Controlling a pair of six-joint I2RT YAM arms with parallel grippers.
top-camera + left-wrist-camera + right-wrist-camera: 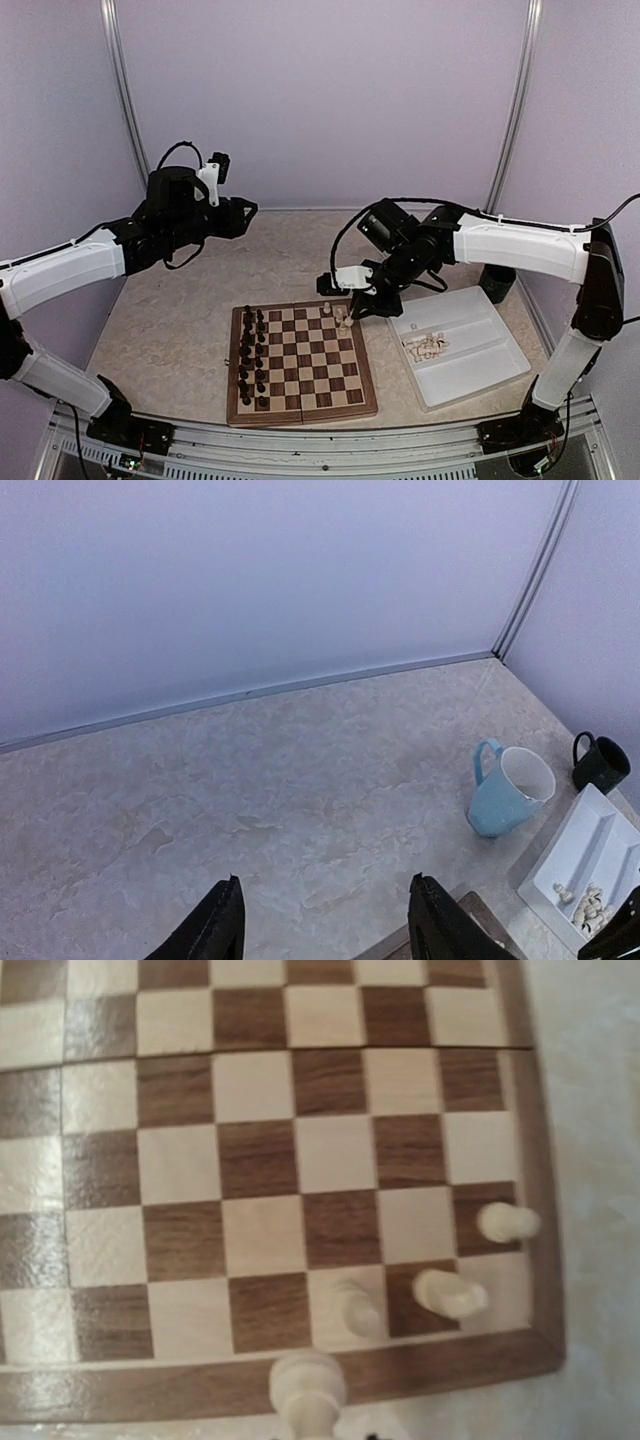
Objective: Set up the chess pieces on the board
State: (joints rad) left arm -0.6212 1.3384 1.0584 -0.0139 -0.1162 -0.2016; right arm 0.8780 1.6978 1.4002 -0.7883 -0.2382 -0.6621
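I find no words, numbers, labels or brand marks I can read anywhere: the board [320, 372], the white tray [486, 312], the blue mug [497, 805] and the black mug [600, 767] all look unmarked

The board [260, 1160] is showing varnished wood, its dark and light squares reflecting light with a satin gloss. The chess pieces [450, 1294] are appearing smooth, cream or black, and faintly shiny. The tray [480, 340] is presenting white matt plastic. The table [200, 780] is displaying a matt, stone-patterned surface. The blue mug [492, 805] is looking glazed and glossy.
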